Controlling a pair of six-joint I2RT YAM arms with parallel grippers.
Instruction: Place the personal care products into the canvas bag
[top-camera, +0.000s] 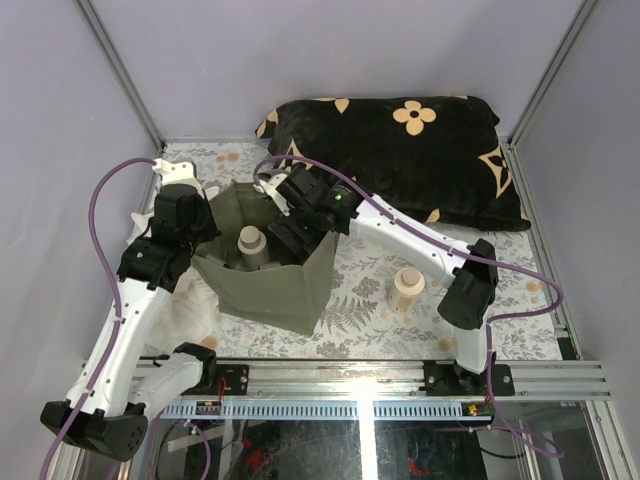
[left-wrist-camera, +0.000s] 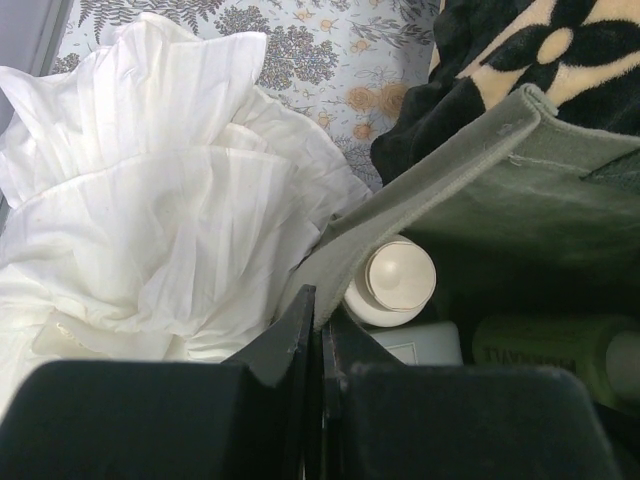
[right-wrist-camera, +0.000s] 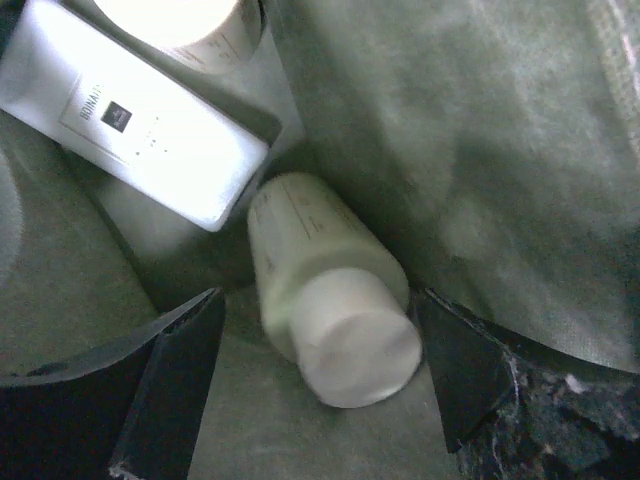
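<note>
The olive-green canvas bag (top-camera: 290, 285) stands open left of centre. My left gripper (top-camera: 207, 228) is shut on its left rim (left-wrist-camera: 400, 210); in the left wrist view the jaws (left-wrist-camera: 322, 312) pinch the fabric edge. One beige bottle (top-camera: 250, 245) stands inside the bag, its cap showing (left-wrist-camera: 400, 275). My right gripper (top-camera: 292, 236) reaches into the bag and is open (right-wrist-camera: 320, 385). A pale bottle (right-wrist-camera: 325, 280) lies on the bag floor between its fingers, cap toward the camera. Another beige bottle (top-camera: 406, 288) stands on the table right of the bag.
A white flat pack (right-wrist-camera: 130, 120) also lies in the bag. A crumpled white cloth (top-camera: 190, 305) lies left of the bag. The black cushion with tan flowers (top-camera: 400, 160) fills the back. The patterned tablecloth (top-camera: 370, 315) covers the table.
</note>
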